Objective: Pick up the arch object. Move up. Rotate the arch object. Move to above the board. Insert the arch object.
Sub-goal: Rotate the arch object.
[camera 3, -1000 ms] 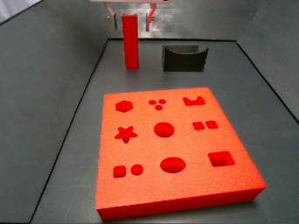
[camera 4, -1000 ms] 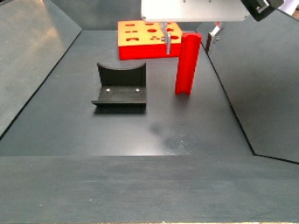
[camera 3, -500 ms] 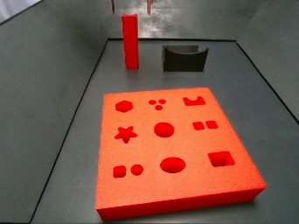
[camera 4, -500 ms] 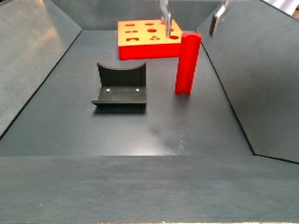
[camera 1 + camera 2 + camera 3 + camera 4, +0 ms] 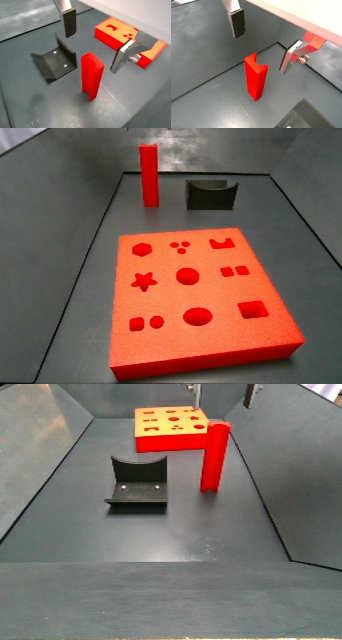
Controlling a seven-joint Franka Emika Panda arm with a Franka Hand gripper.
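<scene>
Pincer (image 5: 95, 41) agape above arch object (image 5: 91, 75) — apart.

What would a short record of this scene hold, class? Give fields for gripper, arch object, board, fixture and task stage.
gripper: open, above the arch object, fingers apart on either side, not touching it
arch object: red, upright on the floor, free
board: orange-red slab with shaped cut-outs, apart from the arch object
fixture: dark bracket, beside the arch object
task stage: arch object just let go
</scene>
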